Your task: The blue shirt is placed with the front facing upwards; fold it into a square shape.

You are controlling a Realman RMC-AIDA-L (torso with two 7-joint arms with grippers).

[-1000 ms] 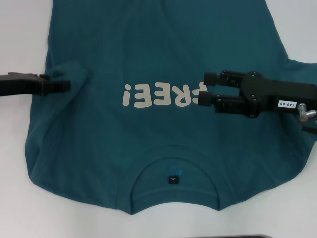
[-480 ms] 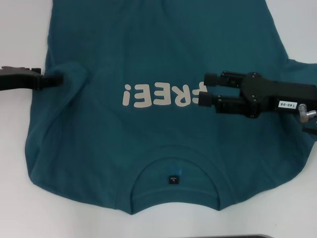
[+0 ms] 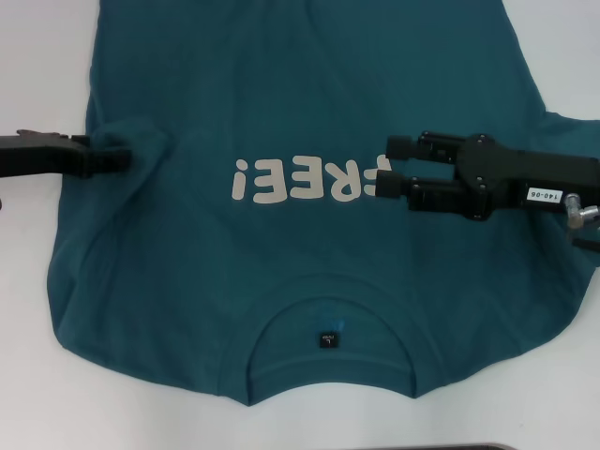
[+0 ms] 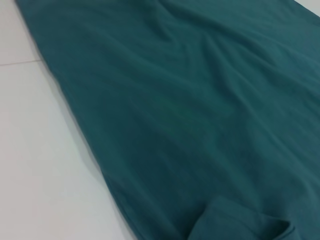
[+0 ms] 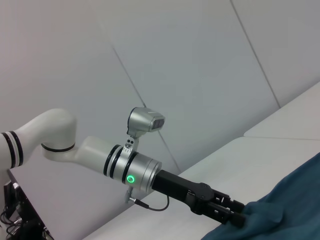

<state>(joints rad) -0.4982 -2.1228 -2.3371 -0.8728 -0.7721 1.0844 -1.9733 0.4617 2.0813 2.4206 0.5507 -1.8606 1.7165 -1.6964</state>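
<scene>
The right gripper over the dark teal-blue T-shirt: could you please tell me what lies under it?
Under the right gripper lies the dark teal-blue T-shirt; its open fingers cover part of the first letter of the off-white lettering, so only "REE!" shows in full.

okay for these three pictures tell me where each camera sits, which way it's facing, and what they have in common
Head view: on the head, looking down at the blue shirt on the white table; left gripper pinches its edge, right gripper hovers open above the lettering.
Left wrist view: on the left wrist, looking along the shirt; no robot parts show.
Right wrist view: on the right wrist, facing across at the left arm.
Shared: the shirt appears in all three.
</scene>
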